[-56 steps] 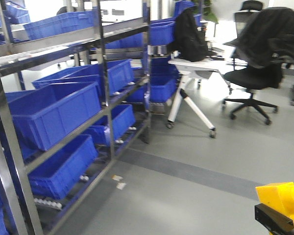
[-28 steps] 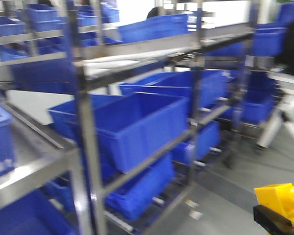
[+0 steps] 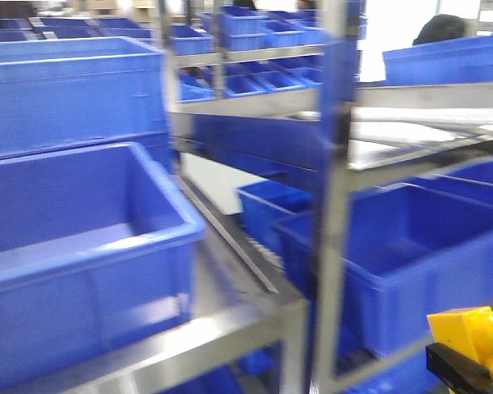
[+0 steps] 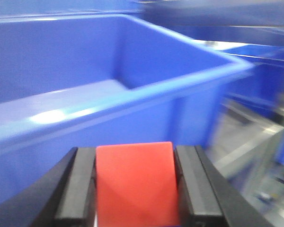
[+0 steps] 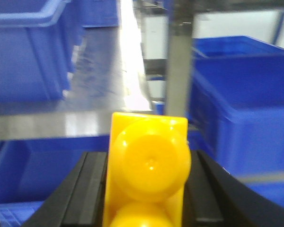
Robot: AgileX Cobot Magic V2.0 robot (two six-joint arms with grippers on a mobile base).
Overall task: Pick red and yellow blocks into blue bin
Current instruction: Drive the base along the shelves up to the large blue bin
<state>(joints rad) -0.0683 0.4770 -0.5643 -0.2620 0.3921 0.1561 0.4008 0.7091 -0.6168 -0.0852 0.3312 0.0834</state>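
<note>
My left gripper (image 4: 135, 158) is shut on the small red cube (image 4: 135, 189), which fills the gap between the black fingers (image 4: 80, 184). Straight ahead of it stands a large blue bin (image 4: 132, 92) with smooth walls and a thick rolled rim, its inside showing bare. This bin also shows at the left of the front view (image 3: 148, 238). My right gripper (image 5: 148, 163) is shut on the yellow studded brick (image 5: 149, 165), studs facing the camera. The brick (image 3: 475, 332) and the gripper (image 3: 468, 361) show at the bottom right of the front view.
A steel rack post (image 3: 333, 205) and shelf rail (image 3: 230, 336) stand between the bin and more blue tubs at the right (image 3: 411, 271). In the right wrist view a post (image 5: 180, 56) rises just ahead, with a blue tub (image 5: 241, 94) to its right.
The front view has swung left along the racks: the chairs, desk and floor are gone and a large blue bin is now close at the left. The yellow brick stays gripped.
</note>
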